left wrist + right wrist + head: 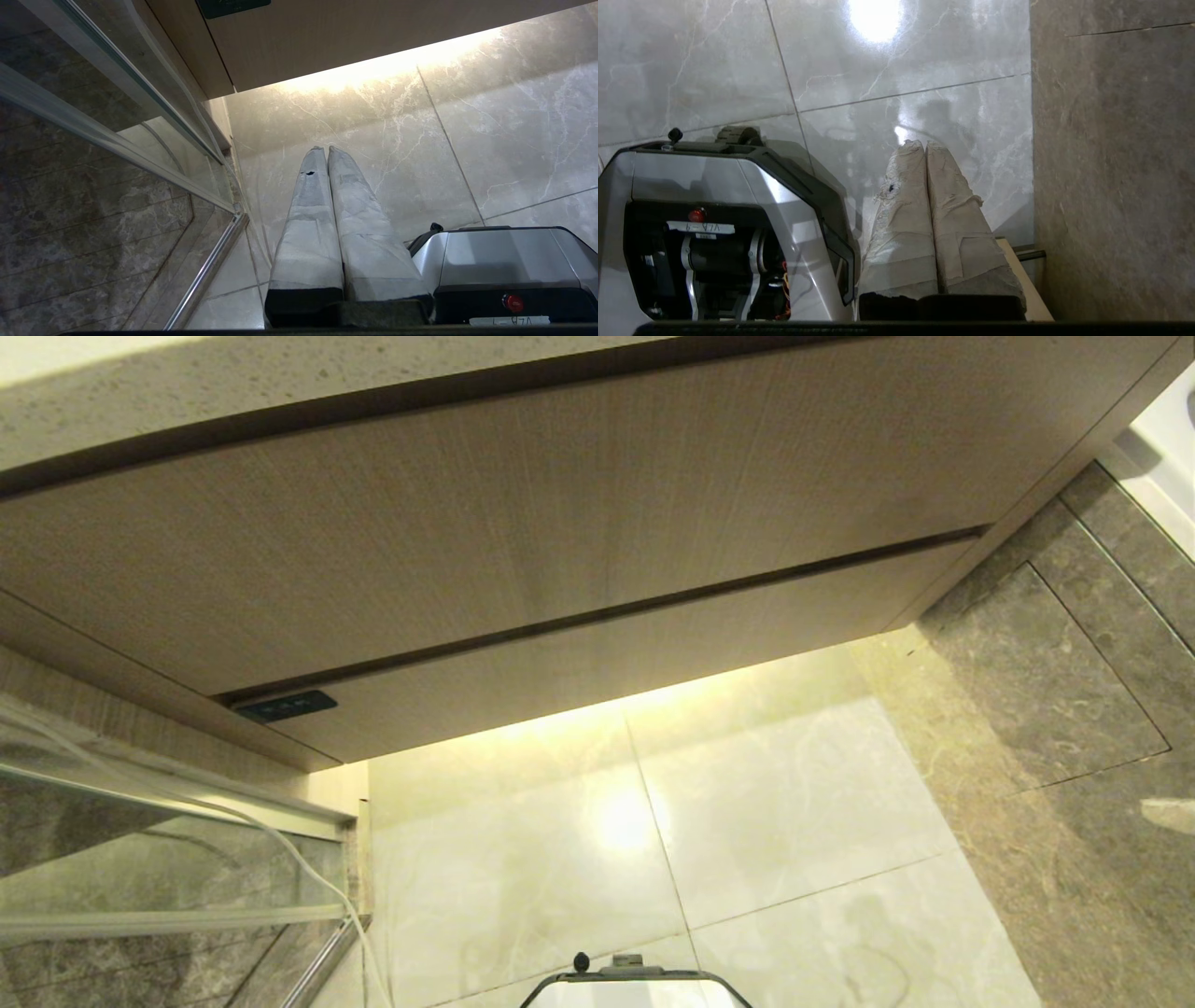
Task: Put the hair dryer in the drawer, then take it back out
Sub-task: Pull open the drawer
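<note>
The drawer [616,663] is the narrow light wood-grain front low on the vanity, with a small dark label [285,706] at its left corner. It stands pushed in, flush under the taller panel [513,513]. The hair dryer is out of view. Only the tips of my right gripper's fingers show in the head view, at the right edge. My left gripper [327,149] hangs over the pale floor tiles below the drawer's [350,42] left end, its taped fingers pressed together with nothing between them. My right gripper [924,143] is also shut and empty, pointing at the floor beside a dark stone wall.
A glass partition with a metal frame [159,821] stands at the left, and a thin white cord [289,849] runs down along it. Dark stone wall tiles [1074,709] close in the right. My silver base [635,985] sits on the glossy floor between both grippers.
</note>
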Motion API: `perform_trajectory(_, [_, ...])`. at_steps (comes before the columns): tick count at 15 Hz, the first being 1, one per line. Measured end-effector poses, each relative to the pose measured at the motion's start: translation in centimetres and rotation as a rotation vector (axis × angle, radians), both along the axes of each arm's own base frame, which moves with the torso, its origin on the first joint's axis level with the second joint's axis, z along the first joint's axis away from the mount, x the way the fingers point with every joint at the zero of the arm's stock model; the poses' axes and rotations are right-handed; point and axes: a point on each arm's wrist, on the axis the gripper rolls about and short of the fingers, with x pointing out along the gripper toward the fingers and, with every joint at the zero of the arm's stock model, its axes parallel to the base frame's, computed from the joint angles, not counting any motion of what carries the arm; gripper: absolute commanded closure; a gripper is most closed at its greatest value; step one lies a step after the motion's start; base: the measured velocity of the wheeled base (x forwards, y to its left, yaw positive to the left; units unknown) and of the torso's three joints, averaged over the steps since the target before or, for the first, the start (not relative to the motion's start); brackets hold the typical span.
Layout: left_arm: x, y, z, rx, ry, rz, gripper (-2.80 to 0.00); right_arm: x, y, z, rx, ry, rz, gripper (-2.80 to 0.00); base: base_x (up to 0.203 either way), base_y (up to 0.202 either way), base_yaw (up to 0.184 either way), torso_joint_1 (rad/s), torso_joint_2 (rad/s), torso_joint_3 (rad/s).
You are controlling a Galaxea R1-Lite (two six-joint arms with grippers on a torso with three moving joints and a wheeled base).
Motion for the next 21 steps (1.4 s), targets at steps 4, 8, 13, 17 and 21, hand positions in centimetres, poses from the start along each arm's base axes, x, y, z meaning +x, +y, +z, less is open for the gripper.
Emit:
perform_trajectory(4, [0.0, 0.0, 0.0, 0.0, 0.0, 0.0, 0.0, -0.2, 0.9, 0.0, -0.019, -0.005, -0.002, 0.0, 0.0, 0.0, 0.0, 0.0, 0.0, 0.0])
perform_trajectory(8, [0.0, 0.0, 0.0, 0.0, 0.0, 0.0, 0.0, 0.1, 2.2, 0.4, -0.132, -0.031, 0.181, 0.0, 0.0, 0.0, 0.0, 0.0, 0.0, 0.0])
perform_trajectory(13, [0.0, 0.0, 0.0, 0.0, 0.0, 0.0, 0.0, 1.8, 3.2, 1.0, -0.411, -0.167, 0.71, 0.0, 0.0, 0.0, 0.0, 0.0, 0.0, 0.0])
perform_trajectory(17, [0.0, 0.0, 0.0, 0.0, 0.0, 0.0, 0.0, 5.0, 3.5, 1.6, -0.599, -0.258, 0.961, 0.0, 0.0, 0.0, 0.0, 0.0, 0.0, 0.0])
perform_trajectory(21, [0.0, 0.0, 0.0, 0.0, 0.0, 0.0, 0.0, 9.7, 3.6, 3.7, -0.753, -0.33, 1.022, 0.0, 0.0, 0.0, 0.0, 0.0, 0.0, 0.0])
